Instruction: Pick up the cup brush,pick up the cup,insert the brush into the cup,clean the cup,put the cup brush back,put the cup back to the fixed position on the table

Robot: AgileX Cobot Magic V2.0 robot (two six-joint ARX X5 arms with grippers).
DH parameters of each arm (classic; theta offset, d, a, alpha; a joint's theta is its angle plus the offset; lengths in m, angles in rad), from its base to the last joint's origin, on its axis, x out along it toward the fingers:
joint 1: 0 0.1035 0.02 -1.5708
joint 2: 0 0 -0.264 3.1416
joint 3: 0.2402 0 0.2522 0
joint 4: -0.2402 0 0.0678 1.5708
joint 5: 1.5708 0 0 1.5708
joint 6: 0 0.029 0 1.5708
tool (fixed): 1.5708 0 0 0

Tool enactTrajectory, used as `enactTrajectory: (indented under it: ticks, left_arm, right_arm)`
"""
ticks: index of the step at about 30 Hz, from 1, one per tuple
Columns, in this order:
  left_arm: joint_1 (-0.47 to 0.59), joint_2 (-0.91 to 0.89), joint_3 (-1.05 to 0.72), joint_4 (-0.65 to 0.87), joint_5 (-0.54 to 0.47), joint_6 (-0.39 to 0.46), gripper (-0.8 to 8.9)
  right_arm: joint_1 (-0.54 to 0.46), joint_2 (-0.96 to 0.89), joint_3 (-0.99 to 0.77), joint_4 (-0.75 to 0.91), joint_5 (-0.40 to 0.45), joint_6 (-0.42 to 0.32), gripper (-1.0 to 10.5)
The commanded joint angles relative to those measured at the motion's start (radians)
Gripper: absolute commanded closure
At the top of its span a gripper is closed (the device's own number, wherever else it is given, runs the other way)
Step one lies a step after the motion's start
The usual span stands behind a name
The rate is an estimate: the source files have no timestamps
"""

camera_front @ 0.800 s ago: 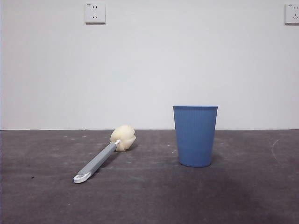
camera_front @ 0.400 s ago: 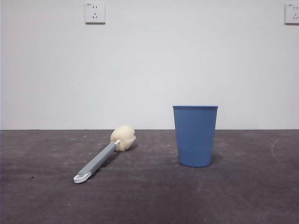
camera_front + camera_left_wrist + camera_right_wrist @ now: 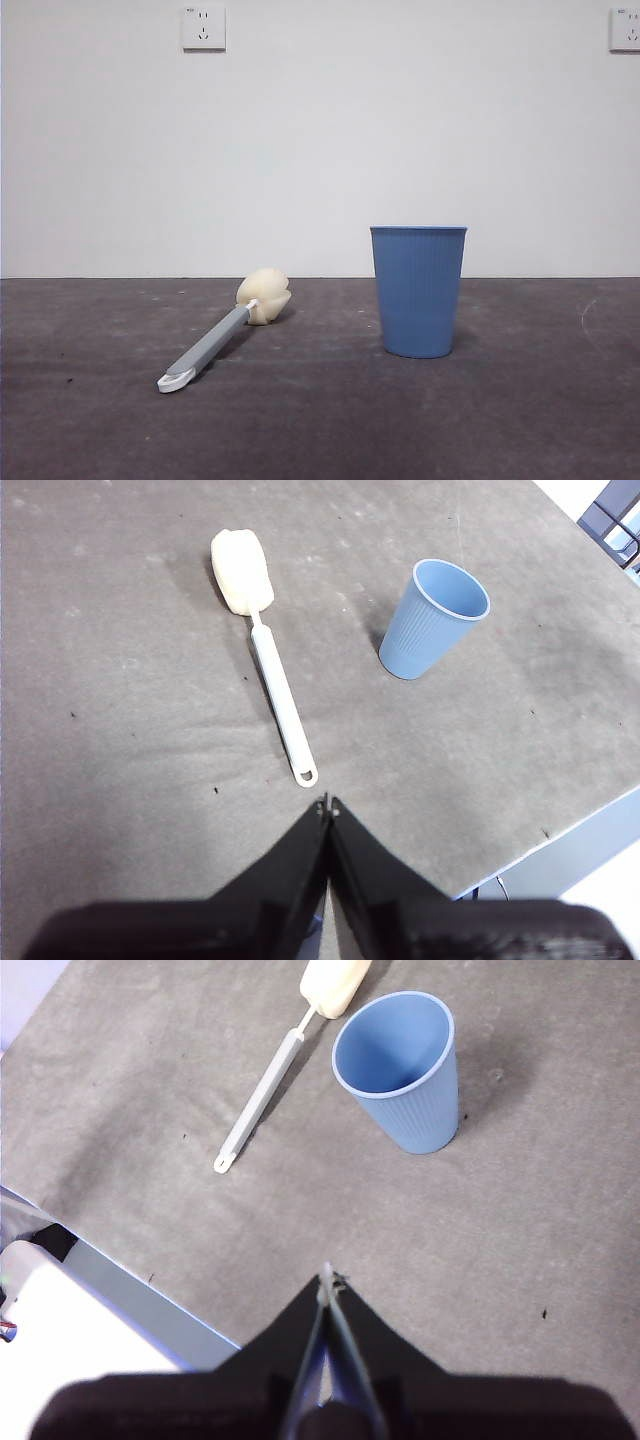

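While wrist views show closed grippers (front none), cup brush [image 3: 220, 338] flat, cup [image 3: 418, 291] upright.

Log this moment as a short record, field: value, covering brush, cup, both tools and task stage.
cup brush: lying flat on the table, sponge head toward the wall, looped end toward the camera
cup: upright, mouth up, inside looks empty, apart from the brush
left tool: shut, holding nothing, above the table near the brush's looped end
right tool: shut, holding nothing, above the table short of the cup
task stage: nothing picked up yet
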Motion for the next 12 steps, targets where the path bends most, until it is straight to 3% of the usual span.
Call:
enactTrajectory:
  ticks: [1,2,4,6,12]
  left_arm:
    - [-0.003,0.000,0.005,0.002,0.004,0.001,7.48]
    - [-0.003,0.000,0.005,0.003,0.004,-0.002,6.64]
    - [-0.003,0.001,0.006,0.008,0.005,-0.005,3.87]
    - [-0.004,0.005,0.007,0.010,0.008,-0.005,2.36]
    - [-0.033,0.027,0.008,0.057,0.026,-0.027,2.39]
  right_arm:
    - [0.002,-0.001,0.003,0.003,-0.002,-0.010,8.2]
    - [0.002,-0.001,0.003,0.003,-0.002,-0.010,7.3]
    - [0.002,-0.001,0.003,0.003,-0.002,-0.007,5.0]
    - [0.002,-0.001,0.003,0.003,-0.002,-0.005,3.5]
    - [0.002,0.000,0.003,0.000,-0.051,0.021,3.5]
